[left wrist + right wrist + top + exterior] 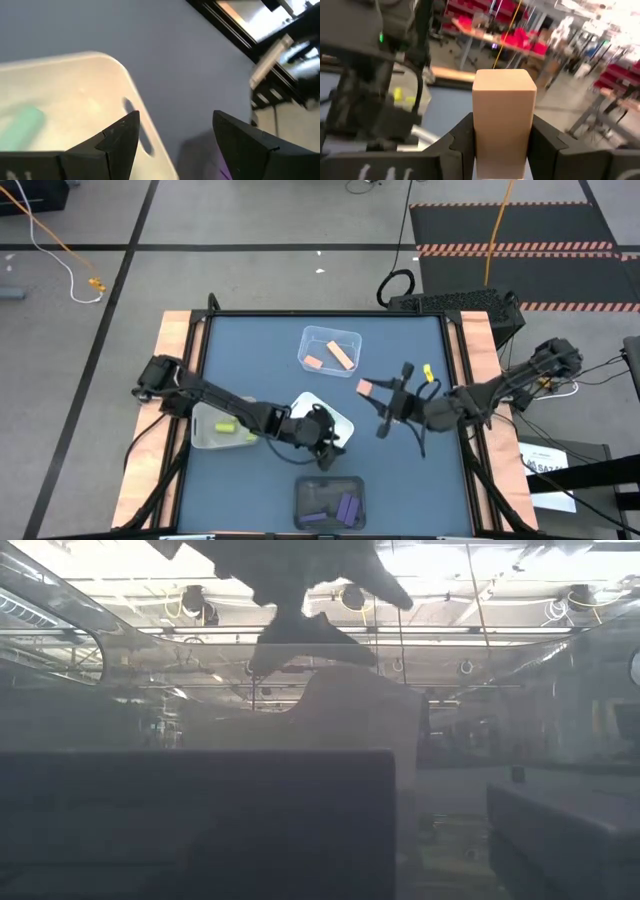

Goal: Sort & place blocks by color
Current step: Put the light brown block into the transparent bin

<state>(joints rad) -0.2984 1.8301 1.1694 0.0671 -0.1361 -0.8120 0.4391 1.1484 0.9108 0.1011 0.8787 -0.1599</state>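
My right gripper (383, 394) is over the table's middle right, shut on a salmon-orange bar block (366, 387) (504, 112). My left gripper (325, 442) (175, 135) is open and empty over the near right corner of the white bin (322, 418). A mint-teal block (21, 126) lies in that bin. Two salmon blocks (330, 357) lie in the clear far bin. Yellow-green blocks (233, 428) lie in the clear left bin, and purple blocks (338, 507) in the dark near bin. My right gripper pinches the salmon bar between its two fingers (462, 137) at the bar's back part (500, 150). The fingers lie along it, coming from the table's right. The free end (504, 80) sticks out past the fingertips, and the block is lifted clear of the table.
Four bins stand on the blue table: clear bin (304, 338) far centre, clear bin (200, 442) left, white bin in the middle, dark bin (300, 500) at the near edge. The dark bin's wall (190, 820) blocks most of the lower half of the low view. Bare table lies between the bins.
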